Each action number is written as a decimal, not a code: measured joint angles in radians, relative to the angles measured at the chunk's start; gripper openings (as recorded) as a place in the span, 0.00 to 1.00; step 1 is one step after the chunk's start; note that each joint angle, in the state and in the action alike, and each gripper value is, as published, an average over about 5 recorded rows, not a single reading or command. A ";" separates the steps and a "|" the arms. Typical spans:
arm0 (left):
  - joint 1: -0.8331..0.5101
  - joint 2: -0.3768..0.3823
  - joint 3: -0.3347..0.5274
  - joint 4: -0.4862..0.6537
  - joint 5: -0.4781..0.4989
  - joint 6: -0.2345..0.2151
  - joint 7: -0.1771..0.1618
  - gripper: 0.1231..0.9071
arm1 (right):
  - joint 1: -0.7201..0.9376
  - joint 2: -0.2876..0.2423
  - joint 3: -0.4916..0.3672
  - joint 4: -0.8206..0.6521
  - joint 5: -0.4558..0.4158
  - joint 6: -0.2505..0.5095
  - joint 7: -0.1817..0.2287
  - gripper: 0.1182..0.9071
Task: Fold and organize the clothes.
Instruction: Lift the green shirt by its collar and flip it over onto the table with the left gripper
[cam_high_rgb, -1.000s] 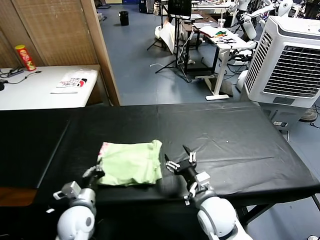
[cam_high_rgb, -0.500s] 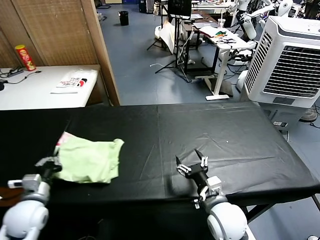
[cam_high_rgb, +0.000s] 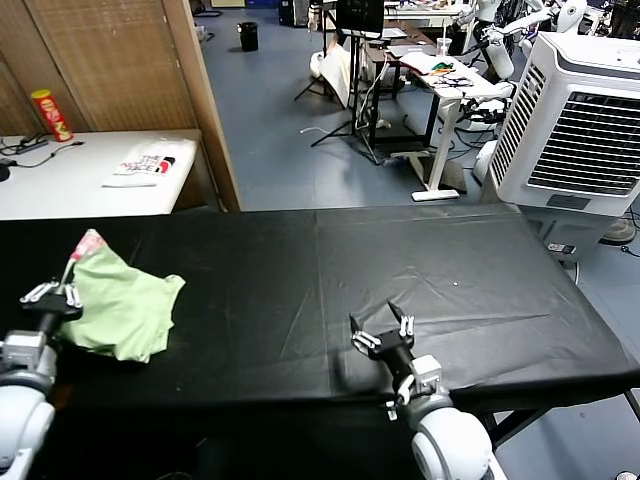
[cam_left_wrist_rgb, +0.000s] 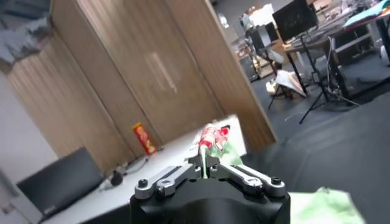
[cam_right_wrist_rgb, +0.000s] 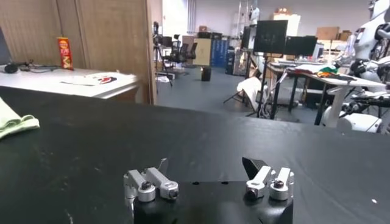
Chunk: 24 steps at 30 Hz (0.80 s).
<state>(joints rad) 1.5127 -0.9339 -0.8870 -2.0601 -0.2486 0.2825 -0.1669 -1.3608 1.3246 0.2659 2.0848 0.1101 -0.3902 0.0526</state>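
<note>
The pale light-green polo shirt (cam_high_rgb: 125, 305) lies bunched at the far left of the black table (cam_high_rgb: 400, 270), one edge lifted with its pink-and-white checkered patch on top. My left gripper (cam_high_rgb: 55, 293) is shut on that lifted edge, at the table's left end. In the left wrist view my left gripper (cam_left_wrist_rgb: 204, 166) pinches a thin fold of the shirt (cam_left_wrist_rgb: 213, 143) between closed fingers. My right gripper (cam_high_rgb: 381, 327) is open and empty near the table's front edge, right of centre. In the right wrist view my right gripper (cam_right_wrist_rgb: 207, 165) has its fingers wide apart over bare black cloth, and the shirt (cam_right_wrist_rgb: 13, 120) shows at the edge.
A white side table (cam_high_rgb: 90, 175) stands at the back left with a white printed item (cam_high_rgb: 148, 163) and a red can (cam_high_rgb: 49, 114). A wooden partition (cam_high_rgb: 150, 60) stands behind it. A large white cooler unit (cam_high_rgb: 575, 120) stands at the back right.
My left gripper has dragged the shirt from the table's front centre far to the left, and the shirt has bunched up. My right gripper is still open and stays near the front edge.
</note>
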 joint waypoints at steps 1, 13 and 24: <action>-0.005 -0.013 0.016 -0.015 -0.006 0.008 -0.007 0.03 | -0.004 0.002 0.002 0.002 -0.001 0.000 0.000 0.86; -0.096 -0.205 0.299 -0.152 -0.101 0.103 -0.083 0.03 | -0.063 0.014 0.058 0.035 -0.005 0.002 -0.001 0.86; -0.146 -0.385 0.521 -0.120 -0.013 0.101 -0.058 0.03 | -0.066 0.034 0.068 0.031 0.002 -0.001 -0.003 0.86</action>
<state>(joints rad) 1.3663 -1.3189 -0.3656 -2.1805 -0.2618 0.3839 -0.2247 -1.4268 1.3585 0.3340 2.1160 0.1122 -0.3917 0.0501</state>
